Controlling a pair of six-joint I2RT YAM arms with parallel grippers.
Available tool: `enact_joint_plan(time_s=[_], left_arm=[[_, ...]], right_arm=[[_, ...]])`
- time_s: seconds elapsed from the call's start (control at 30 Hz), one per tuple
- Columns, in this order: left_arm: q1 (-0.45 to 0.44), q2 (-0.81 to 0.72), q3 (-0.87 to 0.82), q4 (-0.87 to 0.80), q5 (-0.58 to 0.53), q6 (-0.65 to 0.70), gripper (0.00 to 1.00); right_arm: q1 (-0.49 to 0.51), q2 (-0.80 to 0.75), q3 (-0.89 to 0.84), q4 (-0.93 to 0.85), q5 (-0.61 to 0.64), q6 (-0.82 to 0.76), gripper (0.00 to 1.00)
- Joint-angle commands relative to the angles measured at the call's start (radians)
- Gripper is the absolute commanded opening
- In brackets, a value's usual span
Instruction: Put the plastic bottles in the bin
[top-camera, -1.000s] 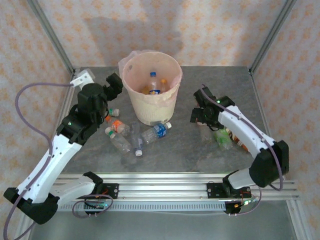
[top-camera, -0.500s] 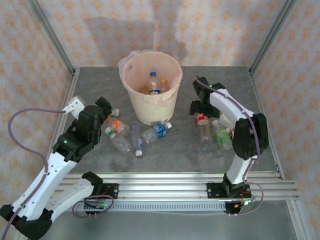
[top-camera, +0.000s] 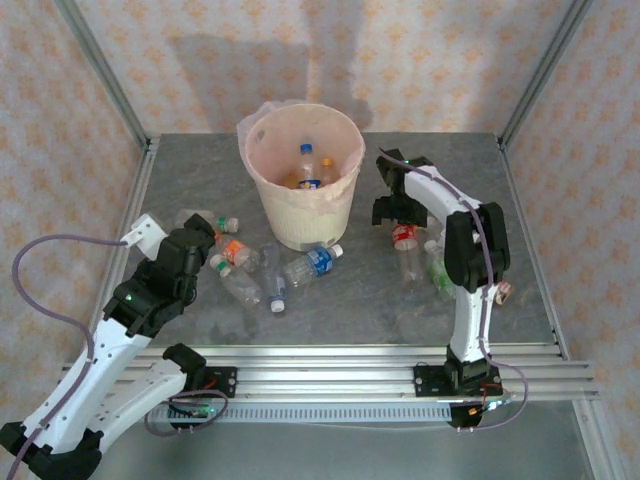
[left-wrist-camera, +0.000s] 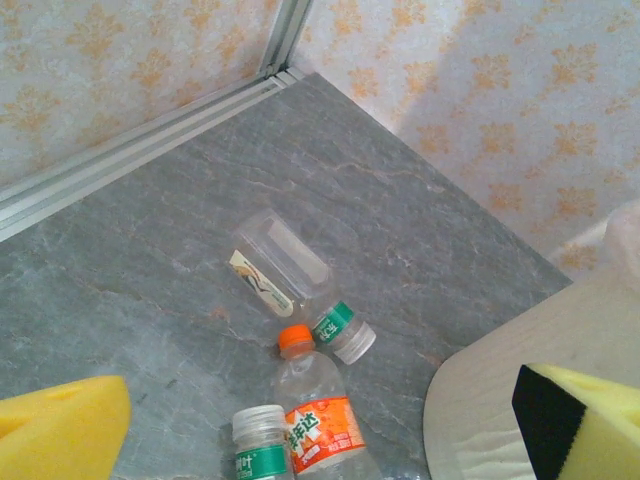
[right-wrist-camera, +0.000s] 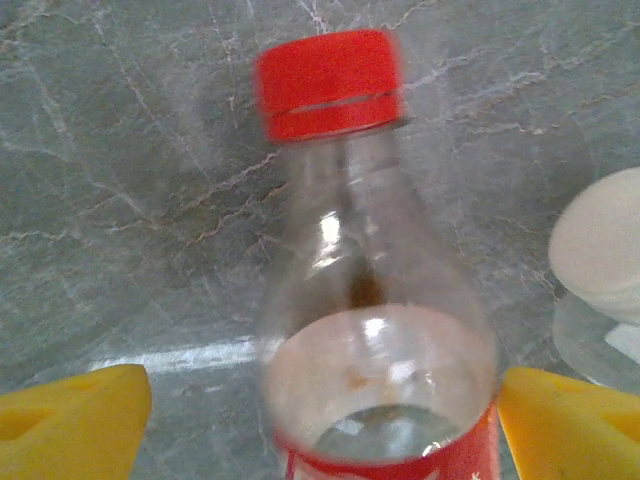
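Note:
The cream bin (top-camera: 272, 190) stands at the table's middle back with bottles (top-camera: 308, 165) inside. Several more bottles lie to its left and front (top-camera: 311, 263). My left gripper (top-camera: 205, 238) hovers open above that group. Its yellow pads (left-wrist-camera: 60, 430) frame an orange-capped, orange-labelled bottle (left-wrist-camera: 322, 415), a clear green-banded bottle (left-wrist-camera: 285, 270) and a white-capped one (left-wrist-camera: 258, 445). My right gripper (top-camera: 392, 208) is open and low over a red-capped, red-labelled bottle (right-wrist-camera: 370, 300) lying on the table (top-camera: 404, 240). That bottle lies between the pads (right-wrist-camera: 70, 420), close to the right one.
A green-tinted bottle (top-camera: 440, 275) and others lie by the right arm, and a white cap (right-wrist-camera: 600, 250) sits beside the red bottle. The bin's wall (left-wrist-camera: 500, 400) is close on the left gripper's right. Aluminium frame rails (left-wrist-camera: 130, 150) run along the table's left edge.
The left arm has drawn back and dropped towards the bottles on the left. The right arm has folded and its gripper has shifted slightly far-left, coming down over the red-capped bottle.

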Motion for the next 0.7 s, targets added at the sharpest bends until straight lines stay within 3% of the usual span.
enact_joint_plan(time_s=[0.0, 0.43, 0.67], left_arm=[[0.001, -0.007, -0.017, -0.037, -0.059, -0.022, 1.0], [0.001, -0.006, -0.024, -0.048, -0.056, -0.03, 1.0], [0.001, -0.007, -0.026, -0.046, -0.057, -0.028, 1.0]], right_arm=[[-0.001, 0.036, 0.031, -0.03, -0.005, -0.019, 0.89], [-0.002, 0.096, 0.007, 0.015, -0.089, 0.0, 0.81], [-0.001, 0.09, -0.014, 0.034, -0.114, 0.01, 0.69]])
